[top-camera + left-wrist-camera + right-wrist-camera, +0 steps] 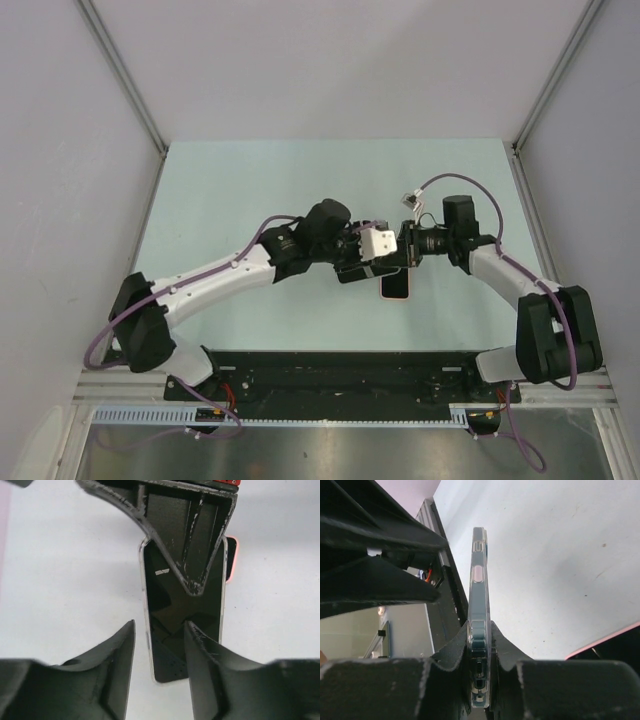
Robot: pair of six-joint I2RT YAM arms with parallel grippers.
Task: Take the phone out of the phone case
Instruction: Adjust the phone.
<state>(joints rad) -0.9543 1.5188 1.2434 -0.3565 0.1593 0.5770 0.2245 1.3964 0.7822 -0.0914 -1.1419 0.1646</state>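
Phone [478, 580] held on edge over the worktop [230, 190], as seen on my remote feeds: the right gripper [479, 627] has its fingers clamped on the two faces at one end of it. The left gripper [160, 630] faces it from the other end, fingers apart, with one long edge of the phone showing in the gap and nothing pinched. Just beside the phone, lower down on the worktop, lies a pink-rimmed phone [396, 288] with a dark screen. I judge the separating step still to be done, the held handset apparently still in its clear case. A clear shell wraps its pale, glassy edge. The next move, by my reading, calls for the left fingers to close squarely on the phone's free end before the right lets go, then a pull to free the phone from the case. Count: two phones, one case, two grippers.
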